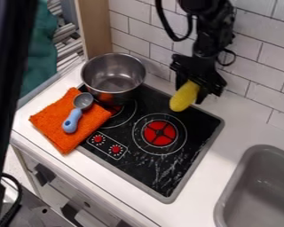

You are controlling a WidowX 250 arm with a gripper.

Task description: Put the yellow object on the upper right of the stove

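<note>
Right, cam view: hand (191,90) over the stove's (144,170) upper edge, fingers closed on the yellow object (183,100), rounded end angled down, above the burner w/ the red centre. Metal pot (98,76) upper L, blue-handled scoop (72,121) on orange cloth (57,127) nr it, sink (260,153) lower R.

Black arm (208,33) hangs from top edge; fingers (202,95) point down, gripping.

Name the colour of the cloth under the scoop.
The cloth is bright orange, seen in the camera view.
</note>
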